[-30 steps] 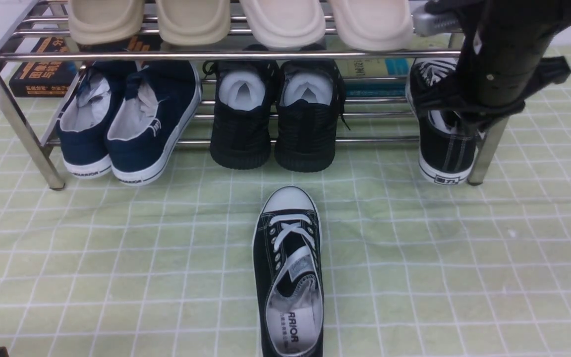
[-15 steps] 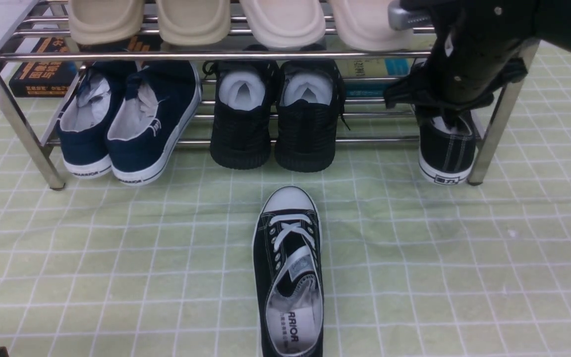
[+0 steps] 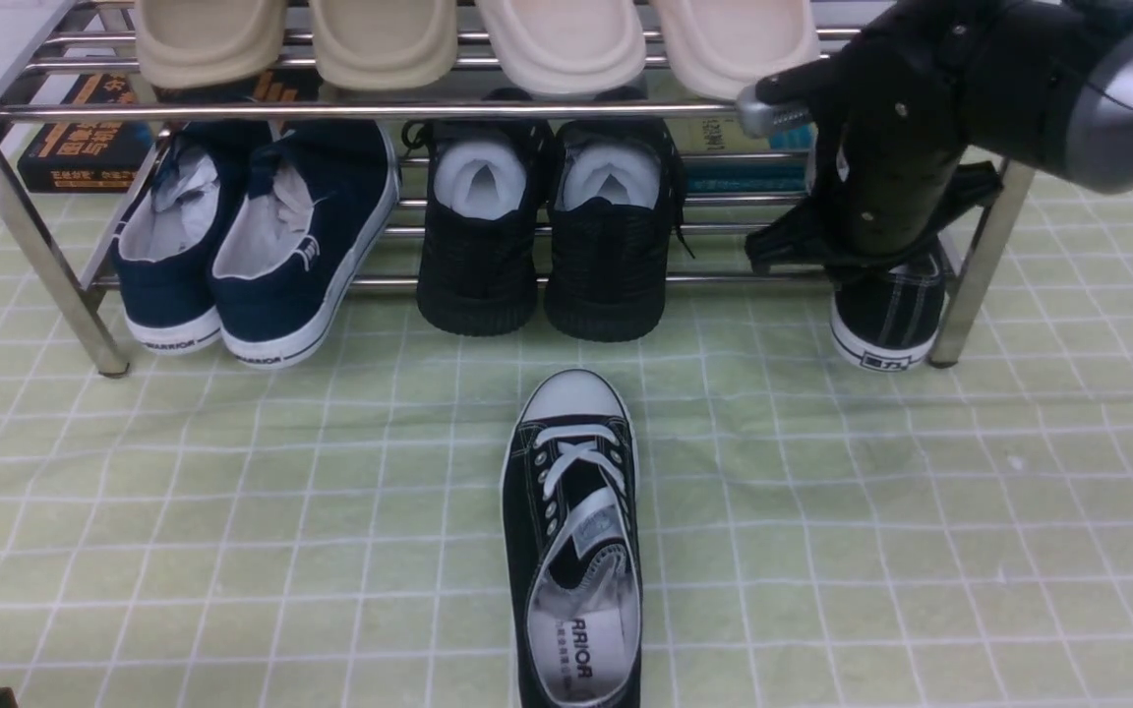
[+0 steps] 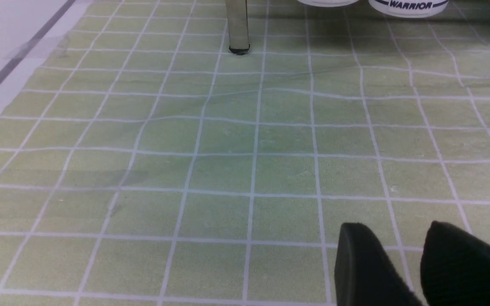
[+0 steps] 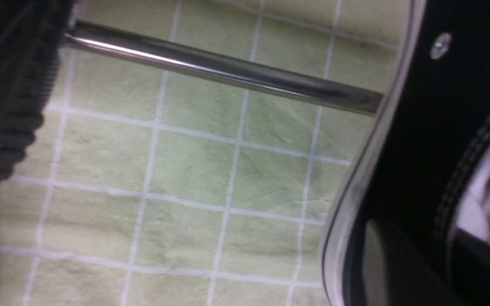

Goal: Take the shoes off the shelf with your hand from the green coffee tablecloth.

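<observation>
One black canvas sneaker with a white toe cap lies on the green checked tablecloth in front of the chrome shelf. Its mate sits heel-out at the right end of the lower tier. My right gripper, the black hand with the grey wrist, reaches down into this sneaker. In the right wrist view the gripper is open, with one finger outside the sneaker's side wall and one inside. My left gripper hovers low over bare cloth, empty, its fingers a narrow gap apart.
A navy pair and a black mesh pair fill the lower tier. Beige slippers line the top tier, and books lie behind. The shelf's right leg stands close beside my right gripper. A shelf leg shows ahead of the left gripper.
My right hand has come down and to the left, from above the shelf's right end into the mouth of the sneaker on the lower tier. The sneakers have not visibly moved.
</observation>
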`<state>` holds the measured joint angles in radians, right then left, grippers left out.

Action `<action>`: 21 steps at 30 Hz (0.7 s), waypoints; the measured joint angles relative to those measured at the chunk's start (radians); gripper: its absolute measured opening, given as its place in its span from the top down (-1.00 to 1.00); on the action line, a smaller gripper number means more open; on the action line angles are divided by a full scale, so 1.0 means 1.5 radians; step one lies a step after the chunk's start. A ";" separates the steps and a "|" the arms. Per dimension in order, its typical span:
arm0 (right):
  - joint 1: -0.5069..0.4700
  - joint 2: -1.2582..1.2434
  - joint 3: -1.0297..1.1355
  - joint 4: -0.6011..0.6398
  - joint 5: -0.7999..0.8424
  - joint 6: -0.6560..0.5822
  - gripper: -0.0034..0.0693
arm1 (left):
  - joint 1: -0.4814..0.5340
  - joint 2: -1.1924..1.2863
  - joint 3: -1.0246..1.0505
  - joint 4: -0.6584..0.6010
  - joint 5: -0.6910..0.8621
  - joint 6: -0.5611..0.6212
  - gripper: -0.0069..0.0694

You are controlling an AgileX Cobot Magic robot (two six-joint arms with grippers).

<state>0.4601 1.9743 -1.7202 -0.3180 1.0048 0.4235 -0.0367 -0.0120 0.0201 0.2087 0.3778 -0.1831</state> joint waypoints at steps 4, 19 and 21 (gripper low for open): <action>0.001 -0.019 0.000 0.015 0.051 -0.027 0.89 | 0.000 0.000 0.000 0.000 0.000 0.000 0.19; 0.125 -0.300 0.169 0.134 0.165 -0.051 0.88 | 0.000 0.000 0.000 0.000 0.000 0.000 0.19; 0.147 -0.328 0.200 0.139 0.166 -0.033 0.88 | 0.000 0.000 0.000 0.000 0.000 0.000 0.19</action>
<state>0.6803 1.4827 -1.4203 -0.1087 1.2531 0.3738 -0.0367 -0.0120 0.0201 0.2087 0.3778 -0.1831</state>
